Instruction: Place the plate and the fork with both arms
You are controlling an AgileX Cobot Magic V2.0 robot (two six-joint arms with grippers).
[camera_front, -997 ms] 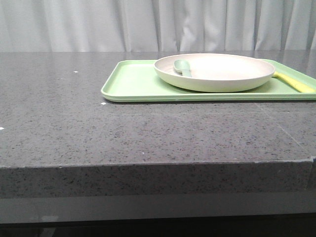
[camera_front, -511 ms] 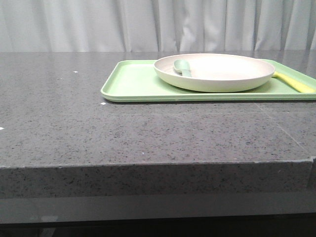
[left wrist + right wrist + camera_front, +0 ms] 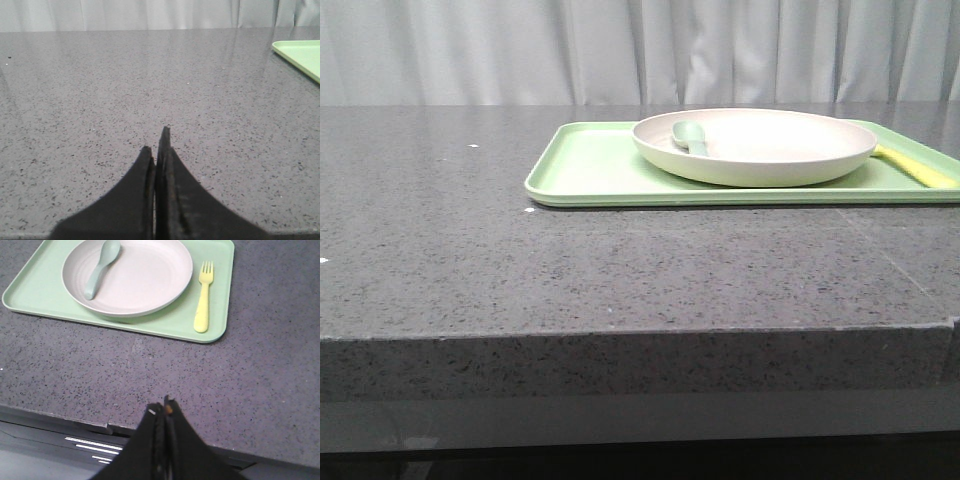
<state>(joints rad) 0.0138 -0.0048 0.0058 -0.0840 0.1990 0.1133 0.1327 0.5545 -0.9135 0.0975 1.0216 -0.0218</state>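
Out on the grey speckled bench, the light-green tray sits toward the far right corner, well back from the near edge. The cream plate rests on the tray, filling most of its right half, and a pale green spoon lies inside the plate with its bowl toward the far edge of the bench. From the right wrist view the yellow fork lies flat on the tray floor just beside the plate, on the side nearer the right edge of the bench, tines pointing to the far edge; it looks apart from the plate's rim. In the front view only a strip of its handle shows past the plate.

The left gripper hangs low over bare bench, fingers pressed together with nothing between them; only a corner of the tray shows off toward the right edge. The right gripper is pinched closed too, empty, poised above the near edge of the bench with the tray, plate and fork ahead of it toward the far edge. Neither gripper touches anything.

White curtains hang behind the far edge. A few pale specks dot the left side of the bench.
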